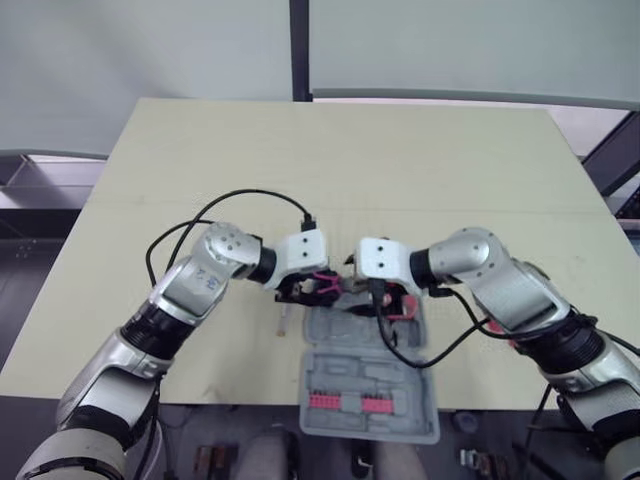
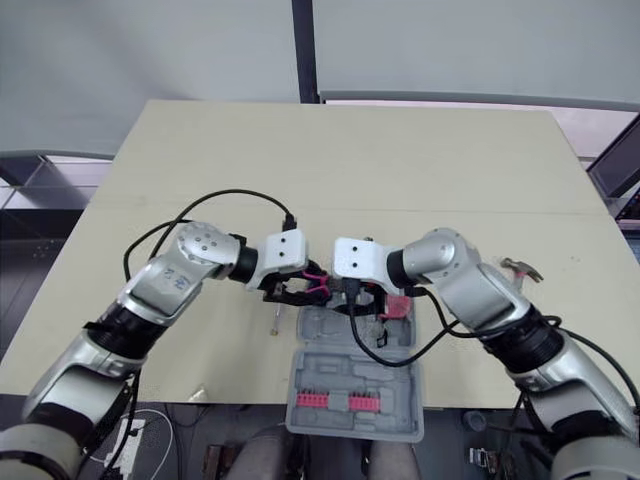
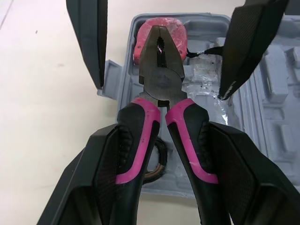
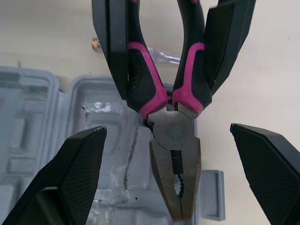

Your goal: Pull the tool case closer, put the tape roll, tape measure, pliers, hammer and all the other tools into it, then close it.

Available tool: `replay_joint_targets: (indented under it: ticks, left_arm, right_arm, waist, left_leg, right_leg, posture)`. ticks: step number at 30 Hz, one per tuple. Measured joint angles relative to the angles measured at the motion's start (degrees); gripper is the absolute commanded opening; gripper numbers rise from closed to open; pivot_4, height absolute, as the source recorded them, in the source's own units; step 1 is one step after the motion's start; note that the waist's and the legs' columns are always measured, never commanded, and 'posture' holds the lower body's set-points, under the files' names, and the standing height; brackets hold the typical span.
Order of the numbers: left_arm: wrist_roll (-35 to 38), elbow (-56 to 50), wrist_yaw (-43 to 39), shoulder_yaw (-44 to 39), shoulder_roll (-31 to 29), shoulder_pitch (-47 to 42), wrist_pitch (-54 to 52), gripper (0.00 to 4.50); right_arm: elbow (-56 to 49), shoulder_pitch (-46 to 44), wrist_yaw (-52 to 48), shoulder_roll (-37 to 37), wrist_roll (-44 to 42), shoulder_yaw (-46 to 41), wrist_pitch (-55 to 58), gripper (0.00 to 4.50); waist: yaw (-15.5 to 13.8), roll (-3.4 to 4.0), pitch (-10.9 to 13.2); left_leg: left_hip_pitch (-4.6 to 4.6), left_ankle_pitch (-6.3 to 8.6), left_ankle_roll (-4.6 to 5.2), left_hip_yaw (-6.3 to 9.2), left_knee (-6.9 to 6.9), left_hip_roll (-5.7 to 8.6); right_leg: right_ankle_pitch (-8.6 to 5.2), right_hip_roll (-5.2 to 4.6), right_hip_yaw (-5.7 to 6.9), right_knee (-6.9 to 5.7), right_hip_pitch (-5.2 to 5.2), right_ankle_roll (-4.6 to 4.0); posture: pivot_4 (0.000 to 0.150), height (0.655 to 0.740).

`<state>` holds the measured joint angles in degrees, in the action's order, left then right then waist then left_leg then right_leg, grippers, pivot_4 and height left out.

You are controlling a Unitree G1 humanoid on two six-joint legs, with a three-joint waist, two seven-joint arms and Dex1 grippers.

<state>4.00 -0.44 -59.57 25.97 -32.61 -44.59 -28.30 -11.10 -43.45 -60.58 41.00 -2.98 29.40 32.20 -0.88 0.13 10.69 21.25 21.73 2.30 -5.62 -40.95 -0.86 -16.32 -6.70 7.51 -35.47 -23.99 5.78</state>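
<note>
My left gripper (image 3: pixel 164 136) is shut on the pink-and-black handles of the pliers (image 3: pixel 161 70), holding them over the far left corner of the open grey tool case (image 1: pixel 370 345). My right gripper (image 4: pixel 168 129) faces it, open, with one finger (image 3: pixel 89 37) on each side of the pliers' steel head and not touching it. A pink tape measure (image 3: pixel 145 40) lies in the case just beyond the pliers' nose. A dark ring that may be the tape roll (image 3: pixel 157 166) sits under the handles. The hammer (image 2: pixel 520 268) lies on the table to the right.
A clear-handled screwdriver (image 1: pixel 283 320) lies on the table just left of the case. The case's near half (image 1: pixel 370 400), with rows of pink bits (image 1: pixel 350 402), sticks out over the table's front edge. The far half of the beige table (image 1: pixel 340 150) is bare.
</note>
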Motion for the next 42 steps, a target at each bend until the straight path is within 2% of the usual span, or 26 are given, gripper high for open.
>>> replay_joint_targets:
  ticks: [4, 7, 12, 13, 19, 21, 23, 24, 27, 31, 37, 42]
  left_arm:
    - [-1.09, 1.61, -0.37, -0.02, 0.59, -0.1, 1.08, 2.42]
    - [-1.44, 2.2, -0.58, -0.04, 1.23, -0.14, 1.65, 2.42]
    - [-2.15, 3.27, -0.07, -0.77, 2.18, -0.17, 1.72, 2.42]
    - [-2.5, 3.26, -0.28, -0.76, 2.15, -0.31, 2.2, 2.42]
    - [-2.56, 3.28, -0.35, -0.92, 2.77, -0.24, 2.06, 2.42]
    - [-2.15, 3.08, -0.72, -1.32, 2.78, 0.03, 1.79, 3.45]
    - [0.7, 2.04, -3.88, -3.23, 0.99, 1.32, 1.76, 4.28]
    - [1.81, 1.37, -5.5, -4.33, -0.43, 2.49, 2.72, 4.49]
    - [5.94, 1.24, -10.59, -8.78, -3.88, 7.59, 8.33, 4.5]
    - [8.15, 5.52, -16.21, -14.19, -8.1, 14.64, 23.04, 4.5]
    - [11.74, 9.39, -21.61, -20.43, -13.41, 21.87, 28.96, 4.5]
    - [12.04, 9.78, -23.21, -21.23, -14.2, 22.81, 30.26, 4.5]
  right_arm:
    - [0.54, -0.14, -0.02, -1.44, 2.03, 0.06, 0.4, 4.5]
    - [1.94, -0.57, -0.02, -2.33, 3.36, 0.06, 0.26, 3.73]
    - [2.3, -0.71, -0.71, -2.97, 4.74, 0.36, -0.7, 1.26]
    - [2.28, -0.71, -1.29, -2.9, 5.1, 0.47, -1.42, 0.96]
    - [1.84, -0.28, -1.72, -2.28, 5.26, 0.0, -1.77, 0.96]
    - [1.19, 0.16, -1.76, -2.08, 5.25, -0.36, -1.67, 0.96]
    - [-0.14, 1.14, -1.68, -1.23, 5.35, -0.46, -1.05, 0.96]
    - [-0.36, 1.72, -1.67, -0.7, 5.46, -0.63, -0.69, 0.96]
    - [-2.3, 3.69, -1.6, 1.65, 6.0, -1.17, 1.11, 0.96]
    - [-8.26, 6.8, -1.8, 5.35, 5.73, -3.18, 5.02, 0.96]
    - [-15.34, 11.38, -3.81, 11.12, 5.11, -3.63, 10.03, 0.96]
    - [-15.96, 12.91, -3.36, 12.02, 6.67, -1.72, 11.06, 0.96]
  waist:
    - [-0.05, 0.0, 0.0]
    - [-0.16, 0.0, 0.0]
    - [-0.15, 0.0, 0.0]
    - [-0.14, 0.0, 0.0]
    - [-0.18, 0.0, 0.0]
    - [-0.16, 0.0, 0.0]
    - [-0.07, 0.0, 0.0]
    - [0.12, 0.01, 0.0]
    - [0.77, 0.03, 0.01]
    - [0.96, 0.06, 0.03]
    - [0.82, 0.07, 0.04]
    - [0.86, 0.07, 0.04]
  left_leg:
    - [0.04, 0.0, 0.0, 0.08, -0.08, 0.01]
    - [0.05, 0.0, 0.0, 0.09, -0.08, 0.02]
    - [0.05, 0.0, 0.0, 0.11, -0.08, 0.02]
    - [0.05, 0.0, 0.0, 0.1, -0.08, 0.02]
    - [0.06, 0.0, 0.0, 0.11, -0.09, 0.02]
    - [0.06, 0.0, 0.0, 0.11, -0.09, 0.02]
    - [0.05, 0.0, 0.0, 0.13, -0.09, 0.0]
    - [0.05, 0.0, 0.0, 0.13, -0.08, -0.01]
    - [0.05, 0.0, 0.0, 0.16, -0.08, -0.03]
    - [0.04, 0.01, -0.02, 0.16, -0.08, -0.02]
    - [0.05, 0.04, 0.01, 0.17, -0.09, 0.01]
    - [0.04, 0.05, 0.01, 0.17, -0.09, 0.03]
  right_leg:
    - [0.0, -0.02, 0.04, -0.08, 0.0, 0.0]
    - [0.0, -0.03, 0.05, -0.07, 0.0, 0.0]
    - [0.0, -0.02, 0.06, -0.07, 0.0, 0.0]
    - [0.0, -0.02, 0.06, -0.07, 0.0, 0.0]
    - [0.0, -0.02, 0.06, -0.08, 0.0, 0.0]
    - [0.0, -0.02, 0.06, -0.08, 0.0, 0.0]
    - [0.0, -0.02, 0.08, -0.08, 0.0, 0.0]
    - [0.0, -0.02, 0.07, -0.07, 0.0, -0.01]
    - [-0.01, -0.04, 0.09, -0.08, 0.0, -0.02]
    - [-0.02, -0.05, 0.1, -0.08, 0.0, -0.04]
    - [-0.02, -0.12, 0.11, -0.06, 0.01, -0.04]
    - [-0.02, -0.13, 0.11, -0.07, 0.01, -0.04]
  posture:
    - [0.15, 0.74]
    - [0.15, 0.74]
    - [0.15, 0.74]
    - [0.15, 0.74]
    - [0.15, 0.74]
    - [0.15, 0.74]
    - [0.15, 0.74]
    - [0.15, 0.74]
    - [0.15, 0.74]
    - [0.15, 0.74]
    - [0.15, 0.74]
    - [0.15, 0.74]
